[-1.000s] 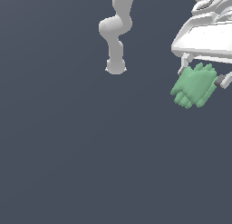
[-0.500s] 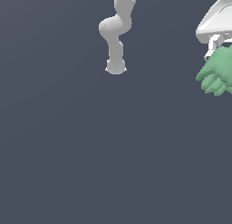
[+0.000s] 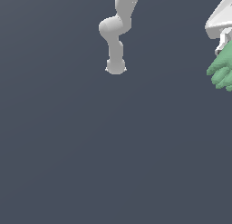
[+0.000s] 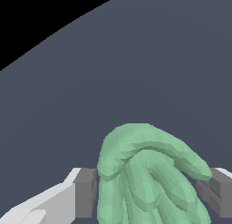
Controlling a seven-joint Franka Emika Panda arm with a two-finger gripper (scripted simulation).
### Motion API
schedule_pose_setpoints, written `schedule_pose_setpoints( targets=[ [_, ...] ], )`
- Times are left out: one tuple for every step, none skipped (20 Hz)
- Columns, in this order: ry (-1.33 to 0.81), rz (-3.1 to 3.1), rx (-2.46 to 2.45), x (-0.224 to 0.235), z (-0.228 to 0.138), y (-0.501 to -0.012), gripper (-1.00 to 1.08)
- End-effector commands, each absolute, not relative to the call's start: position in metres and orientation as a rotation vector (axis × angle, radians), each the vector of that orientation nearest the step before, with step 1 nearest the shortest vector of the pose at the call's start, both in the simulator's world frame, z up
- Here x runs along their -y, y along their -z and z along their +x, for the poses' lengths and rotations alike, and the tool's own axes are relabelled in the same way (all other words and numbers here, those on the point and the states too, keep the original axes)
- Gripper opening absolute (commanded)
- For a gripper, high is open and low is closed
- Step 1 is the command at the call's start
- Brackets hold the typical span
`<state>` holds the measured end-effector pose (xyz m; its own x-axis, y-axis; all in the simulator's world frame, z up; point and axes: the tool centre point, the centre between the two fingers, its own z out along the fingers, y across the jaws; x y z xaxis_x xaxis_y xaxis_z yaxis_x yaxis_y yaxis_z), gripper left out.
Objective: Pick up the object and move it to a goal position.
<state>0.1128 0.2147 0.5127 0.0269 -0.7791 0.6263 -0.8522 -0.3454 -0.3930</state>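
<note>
The green lumpy object [image 3: 222,70] with rounded finger-like bumps hangs at the exterior view's right edge, partly cut off by the frame. My white gripper [image 3: 225,48] holds it from above, well off the floor. In the wrist view the object [image 4: 147,177] sits between the two grey pads [image 4: 86,192], which press on both of its sides, so my gripper [image 4: 149,191] is shut on it. The goal position carries no visible mark.
The arm's white base and lower links [image 3: 116,46] stand at the top middle of the exterior view. A plain dark grey floor [image 3: 113,150] fills the rest of the scene. In the wrist view a black area [image 4: 27,19] lies beyond the floor's edge.
My gripper has carried the green object steadily toward the exterior view's right and slightly up. It is now half out of the frame.
</note>
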Motion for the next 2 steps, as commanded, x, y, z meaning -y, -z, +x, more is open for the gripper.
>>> schedule_pose_setpoints(
  targets=[
    [-1.229, 2.181, 1.743, -0.2151, 0.1133, -0.5138, -1.0],
    [-1.229, 2.181, 1.743, -0.2152, 0.1133, -0.5138, -1.0]
  ],
)
